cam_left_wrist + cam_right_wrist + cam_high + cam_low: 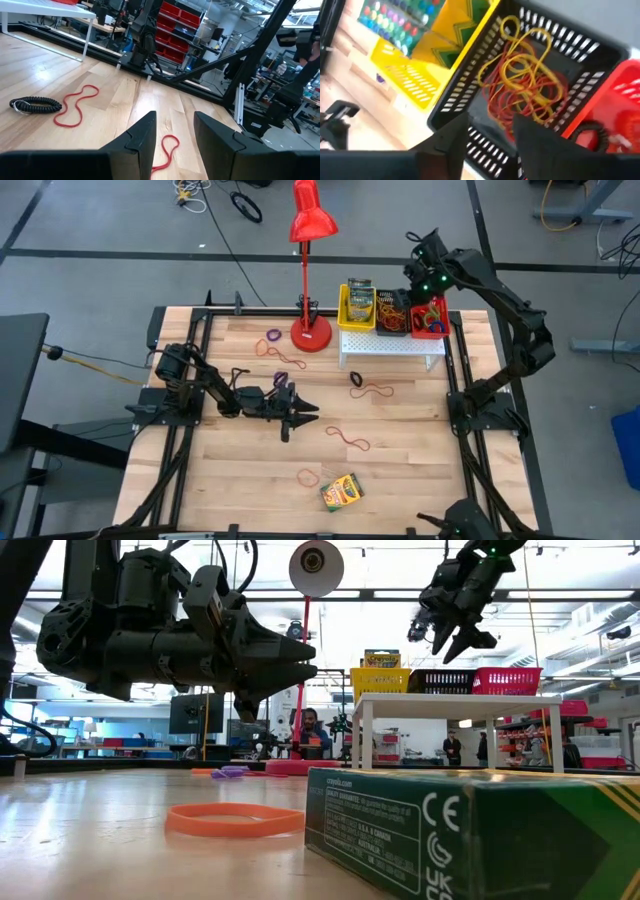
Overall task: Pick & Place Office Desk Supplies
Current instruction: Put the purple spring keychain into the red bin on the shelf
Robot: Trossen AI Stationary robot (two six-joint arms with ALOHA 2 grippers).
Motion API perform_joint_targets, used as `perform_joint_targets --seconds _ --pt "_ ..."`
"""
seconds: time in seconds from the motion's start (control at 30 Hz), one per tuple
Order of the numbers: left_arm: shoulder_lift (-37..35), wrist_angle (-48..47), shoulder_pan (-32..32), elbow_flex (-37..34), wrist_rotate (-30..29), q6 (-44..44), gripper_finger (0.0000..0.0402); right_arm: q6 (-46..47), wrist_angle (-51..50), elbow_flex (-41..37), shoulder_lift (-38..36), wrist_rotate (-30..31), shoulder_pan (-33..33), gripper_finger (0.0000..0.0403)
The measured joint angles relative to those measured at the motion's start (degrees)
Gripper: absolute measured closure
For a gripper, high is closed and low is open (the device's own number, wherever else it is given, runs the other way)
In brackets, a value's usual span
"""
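Note:
My left gripper hovers low over the table's middle, open and empty. A red rubber-band loop lies flat on the wood just ahead of its fingers. My right gripper is open and empty above the black basket, which holds red and yellow bands. A yellow-and-green crayon box lies flat near the near edge, with an orange band beside it. More crayon boxes stand in the yellow basket.
The yellow, black and red baskets sit in a row on a white perforated stand at the far right. A tall red desk lamp stands left of it. Another red loop, a black coil and purple and orange bands lie scattered.

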Motion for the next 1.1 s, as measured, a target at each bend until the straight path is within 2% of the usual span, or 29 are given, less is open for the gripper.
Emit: perform_joint_targets --seconds 0.13,0.2,0.27,0.37,0.5,0.57,0.7,0.8,0.93,1.1 --pt "0.0 0.0 0.0 0.0 -0.4 0.2 0.0263 -5.3 1.4 0.0 0.0 2.6 0.5 0.0278" --pt "0.0 0.0 0.0 0.0 -4.6 0.0 0.0265 -8.9 0.8 0.0 -0.5 3.4 1.5 0.03" --pt "-0.1 -0.1 0.2 -0.1 -8.6 -0.3 0.0273 -12.1 1.1 -1.2 -2.5 6.8 4.4 0.0335" --pt "-2.7 -1.9 2.0 -1.1 -9.2 1.8 0.0305 -16.4 6.2 -7.4 -8.6 9.3 10.2 0.039" --pt "-10.4 -10.4 5.6 -3.2 -8.3 3.8 0.0375 -16.4 17.1 -18.3 -18.6 8.9 17.3 0.0387" --pt "-15.4 -16.8 7.5 -3.4 -6.2 4.8 0.0393 -15.7 21.1 -23.6 -23.3 9.8 21.4 0.0393" --pt "-24.9 -36.1 9.8 -2.3 -4.7 4.9 0.0391 -13.6 29.1 -34.5 -32.8 12.8 30.8 0.0396" --pt "-30.4 -52.4 10.7 0.1 -5.8 3.6 0.0384 -11.1 35.4 -42.4 -38.6 17.0 37.5 0.0393" --pt "-34.1 -70.6 10.6 3.6 -8.4 1.8 0.0371 -8.3 44.2 -51.9 -43.8 21.3 45.6 0.0399" --pt "-34.0 -88.5 10.6 8.2 -8.7 -2.1 0.0342 -7.9 56.0 -61.0 -45.8 26.1 54.8 0.0398"
